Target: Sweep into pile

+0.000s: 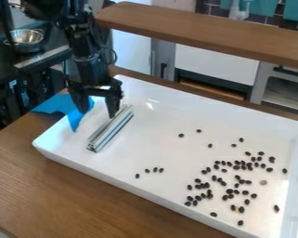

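My gripper (99, 106) hangs over the upper left corner of the white tray (151, 111), with its two fingers spread apart. The right finger is close to the upper end of a silver metal bar (111, 128), which lies slanted on the tray floor; whether they touch I cannot tell. Many small black beans (238, 167) are scattered over the right and lower right of the tray. A short row of several beans (147, 170) lies apart from them near the front wall, and a few single beans (198, 131) are spread farther back.
A blue cloth (65, 109) drapes over the tray's left corner, beside and behind the gripper's left finger. The tray walls rise around the work area on a wooden table (64, 190). A wooden shelf (200, 32) runs across the back, and a metal bowl (26, 38) stands upper left.
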Available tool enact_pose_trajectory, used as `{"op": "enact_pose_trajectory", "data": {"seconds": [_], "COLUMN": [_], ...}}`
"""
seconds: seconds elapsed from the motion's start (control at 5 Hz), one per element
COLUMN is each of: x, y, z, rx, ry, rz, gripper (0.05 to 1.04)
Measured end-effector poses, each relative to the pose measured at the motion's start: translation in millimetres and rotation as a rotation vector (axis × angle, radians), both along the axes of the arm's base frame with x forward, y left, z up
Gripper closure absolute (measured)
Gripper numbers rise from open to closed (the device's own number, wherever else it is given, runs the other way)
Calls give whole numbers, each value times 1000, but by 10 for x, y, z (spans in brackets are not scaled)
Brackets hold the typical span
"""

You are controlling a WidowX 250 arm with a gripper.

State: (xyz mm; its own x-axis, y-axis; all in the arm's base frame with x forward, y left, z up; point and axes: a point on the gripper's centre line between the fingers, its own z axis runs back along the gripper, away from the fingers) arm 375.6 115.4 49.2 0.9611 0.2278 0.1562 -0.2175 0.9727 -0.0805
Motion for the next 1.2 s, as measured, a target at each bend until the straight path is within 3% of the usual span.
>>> {"op": "enact_pose_trajectory", "data": {"seconds": [0.6,1.0,1.2], "x": [8,-30,-138], "y": [-181,-241,-309], "z": [-158,-228,-262], "rx": [-9,1,14], "ry": [10,22,26], "rz": [-37,-40,-53], "gripper": [119,692,719]}}
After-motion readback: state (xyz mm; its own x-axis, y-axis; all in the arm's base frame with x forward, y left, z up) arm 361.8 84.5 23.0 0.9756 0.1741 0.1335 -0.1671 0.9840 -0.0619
